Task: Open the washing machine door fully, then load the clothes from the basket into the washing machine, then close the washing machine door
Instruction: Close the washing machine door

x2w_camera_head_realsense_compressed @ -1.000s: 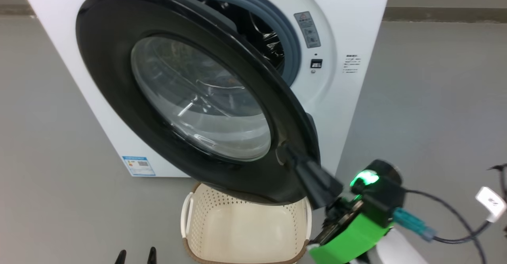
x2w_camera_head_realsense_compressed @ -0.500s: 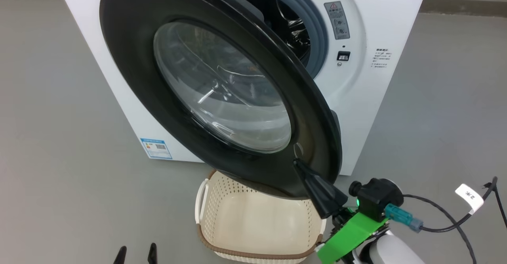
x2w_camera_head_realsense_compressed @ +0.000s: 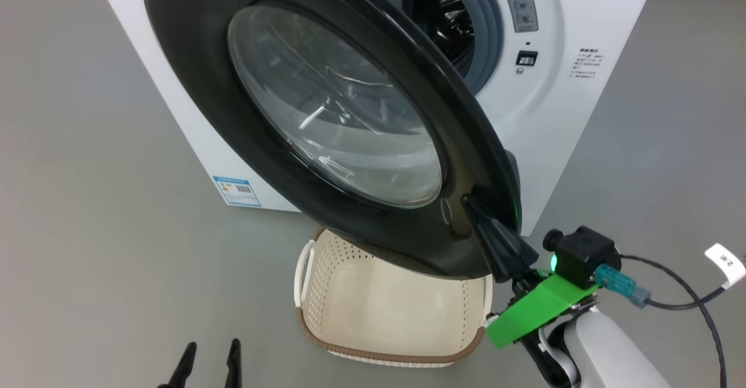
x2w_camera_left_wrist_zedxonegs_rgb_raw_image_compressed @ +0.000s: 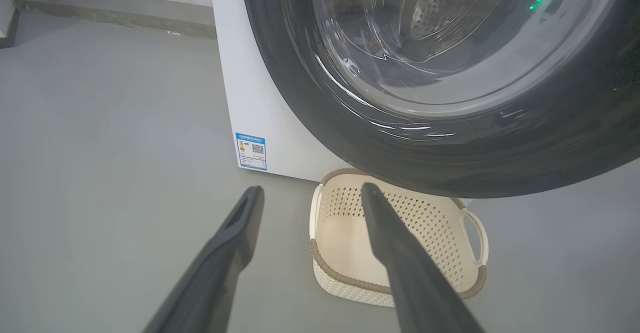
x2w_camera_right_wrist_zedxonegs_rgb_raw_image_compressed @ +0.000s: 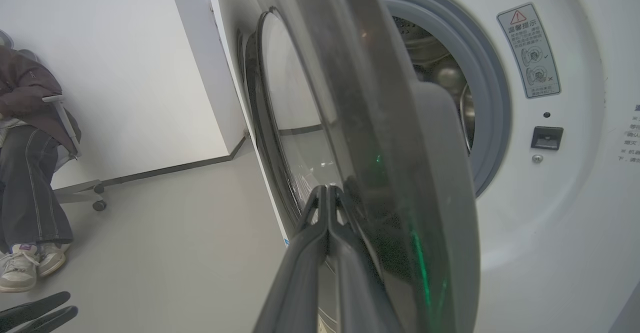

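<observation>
Grey floor (x2w_camera_head_realsense_compressed: 87, 201) before white front-loading washing machine (x2w_camera_head_realsense_compressed: 583, 3): cream perforated basket (x2w_camera_head_realsense_compressed: 326, 271) empty, loading judged done. Black-rimmed round glass door (x2w_camera_head_realsense_compressed: 192, 85) half-open, closing outstanding, touched by pinched-shut right gripper (x2w_camera_head_realsense_compressed: 473, 206); left gripper (x2w_camera_head_realsense_compressed: 212, 346) spread, empty.

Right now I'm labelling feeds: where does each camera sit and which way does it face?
Head: high, looking down at the half-open washing machine door and basket; left gripper lower left, right gripper against the door's rim.
Left wrist: low, facing door glass and basket between its open fingers.
Right wrist: by the door's edge, along its shut fingers towards the drum; seated person at left.
Shared: head and left wrist show the basket.
</observation>
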You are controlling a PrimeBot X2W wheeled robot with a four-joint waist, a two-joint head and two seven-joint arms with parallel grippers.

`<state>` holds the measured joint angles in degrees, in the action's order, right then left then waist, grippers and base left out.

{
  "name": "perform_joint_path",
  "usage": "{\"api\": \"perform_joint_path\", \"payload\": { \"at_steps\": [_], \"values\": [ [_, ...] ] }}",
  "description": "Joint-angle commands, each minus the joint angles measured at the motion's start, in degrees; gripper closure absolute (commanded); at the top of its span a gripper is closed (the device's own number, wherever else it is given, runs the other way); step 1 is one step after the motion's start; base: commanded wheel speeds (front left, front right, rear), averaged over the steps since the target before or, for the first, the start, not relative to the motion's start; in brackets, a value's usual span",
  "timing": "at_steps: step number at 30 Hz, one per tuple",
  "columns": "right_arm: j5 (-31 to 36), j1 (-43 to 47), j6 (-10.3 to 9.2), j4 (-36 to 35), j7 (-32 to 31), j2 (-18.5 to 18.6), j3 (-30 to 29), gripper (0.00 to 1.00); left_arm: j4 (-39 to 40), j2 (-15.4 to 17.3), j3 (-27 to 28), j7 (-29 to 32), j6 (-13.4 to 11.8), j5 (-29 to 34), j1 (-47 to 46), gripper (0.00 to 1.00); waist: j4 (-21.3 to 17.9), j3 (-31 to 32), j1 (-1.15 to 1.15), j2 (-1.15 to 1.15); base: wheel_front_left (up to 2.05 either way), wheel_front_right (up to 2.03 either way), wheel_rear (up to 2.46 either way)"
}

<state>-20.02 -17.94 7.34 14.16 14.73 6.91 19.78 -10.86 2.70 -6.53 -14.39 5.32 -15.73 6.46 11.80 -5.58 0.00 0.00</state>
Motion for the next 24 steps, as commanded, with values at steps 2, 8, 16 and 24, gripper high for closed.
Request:
{"api": "perform_joint_path", "payload": {
  "at_steps": [2,8,16,24],
  "values": [
    [0.3,-3.0,0.14,-1.5,0.3,-0.6,0.6,1.00,1.0,0.2,1.2,-0.6,-0.2,-1.1,-2.5,0.00,0.2,-1.2,0.00,0.00,0.00,0.00,0.00],
    [0.6,-5.7,0.14,-2.0,0.3,0.0,0.0,1.00,2.2,0.2,-0.3,-0.6,-1.7,-4.6,-4.0,0.00,0.3,-4.0,0.00,0.00,0.00,0.00,0.00],
    [1.4,-9.7,0.14,-2.9,0.3,0.4,-0.4,1.00,3.2,0.2,-1.9,-0.6,-2.5,-5.5,-5.2,0.00,-0.9,-7.7,0.00,0.00,0.00,0.00,0.00],
    [2.0,-12.8,0.14,-3.5,0.3,0.8,-1.0,1.00,3.7,0.2,-0.5,-0.6,-2.0,-4.5,-6.5,0.00,-2.6,-10.7,0.00,0.00,0.00,0.00,0.00]
  ]
}}
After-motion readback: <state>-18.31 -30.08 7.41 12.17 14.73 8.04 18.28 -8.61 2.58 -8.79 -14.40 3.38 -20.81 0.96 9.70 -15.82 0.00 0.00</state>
